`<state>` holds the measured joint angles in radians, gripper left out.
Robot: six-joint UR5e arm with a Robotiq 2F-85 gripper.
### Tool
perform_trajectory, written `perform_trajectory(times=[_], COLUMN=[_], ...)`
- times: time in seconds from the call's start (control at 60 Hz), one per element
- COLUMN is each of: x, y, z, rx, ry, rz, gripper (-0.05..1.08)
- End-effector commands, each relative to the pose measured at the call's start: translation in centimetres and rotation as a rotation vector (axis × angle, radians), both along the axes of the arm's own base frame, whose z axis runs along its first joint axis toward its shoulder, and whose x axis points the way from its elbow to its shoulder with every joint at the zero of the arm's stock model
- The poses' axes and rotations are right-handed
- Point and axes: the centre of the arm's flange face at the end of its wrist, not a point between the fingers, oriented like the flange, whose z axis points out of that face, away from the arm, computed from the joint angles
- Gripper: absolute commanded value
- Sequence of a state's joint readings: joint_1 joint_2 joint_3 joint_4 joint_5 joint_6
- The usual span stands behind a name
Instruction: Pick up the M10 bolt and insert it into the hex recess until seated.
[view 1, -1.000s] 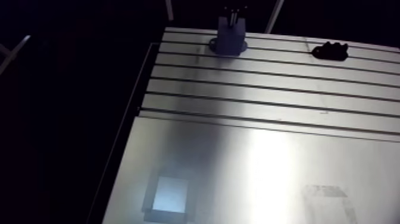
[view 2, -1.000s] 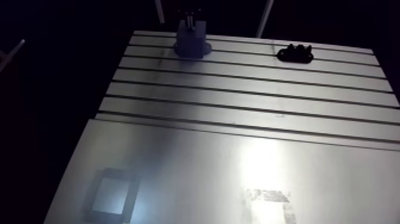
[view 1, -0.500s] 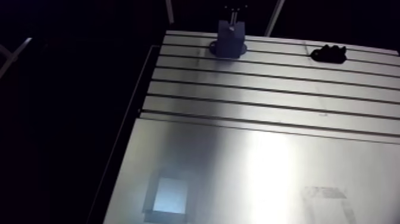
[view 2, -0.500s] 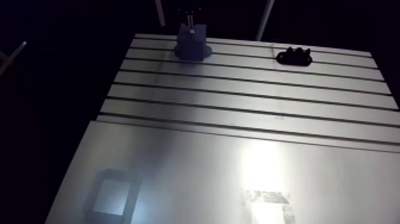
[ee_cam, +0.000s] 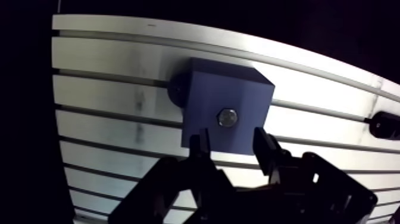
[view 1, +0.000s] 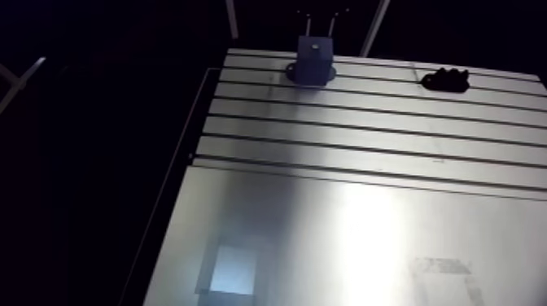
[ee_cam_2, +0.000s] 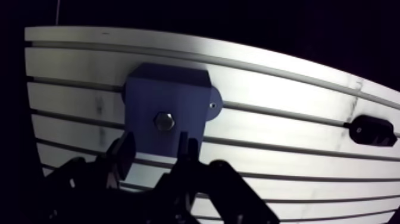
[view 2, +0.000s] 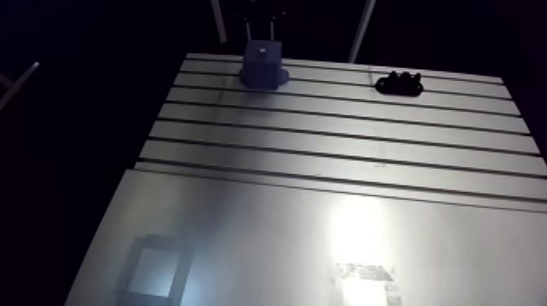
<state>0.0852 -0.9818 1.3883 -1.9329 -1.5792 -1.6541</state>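
Fingers spread and holding nothing, my gripper (ee_cam: pixel 232 140) hangs just over the blue block (ee_cam: pixel 220 89) on the slotted aluminium table (ee_cam: pixel 107 65). The M10 bolt (ee_cam: pixel 227 117) sits in the block, its head showing between and just ahead of my fingertips. A small black part (ee_cam_2: pixel 372 131) lies well off to one side. The table's edge runs just beyond the block, and open slotted surface stretches between block and black part.

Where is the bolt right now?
In the wrist view, the bolt sits in the face of the blue block, just ahead of the open claw; that block stands on the slotted table.
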Motion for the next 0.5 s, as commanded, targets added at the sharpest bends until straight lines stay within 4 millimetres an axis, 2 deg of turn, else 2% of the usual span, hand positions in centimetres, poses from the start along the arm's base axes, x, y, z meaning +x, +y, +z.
perform_trajectory(times=[0.017,0.283,0.467,0.5], x=[0.2,0.3,1.2,1.7], y=[-0.1,0.1,0.4,0.8], z=[0.8,1.6,4.8,6.1], rx=[0.001,0.011,0.02,0.02], ry=[0.005,-0.007,-0.007,0.003], rz=[-0.001,-0.002,-0.005,-0.01], gripper=[0.01,0.01,0.01,0.01])
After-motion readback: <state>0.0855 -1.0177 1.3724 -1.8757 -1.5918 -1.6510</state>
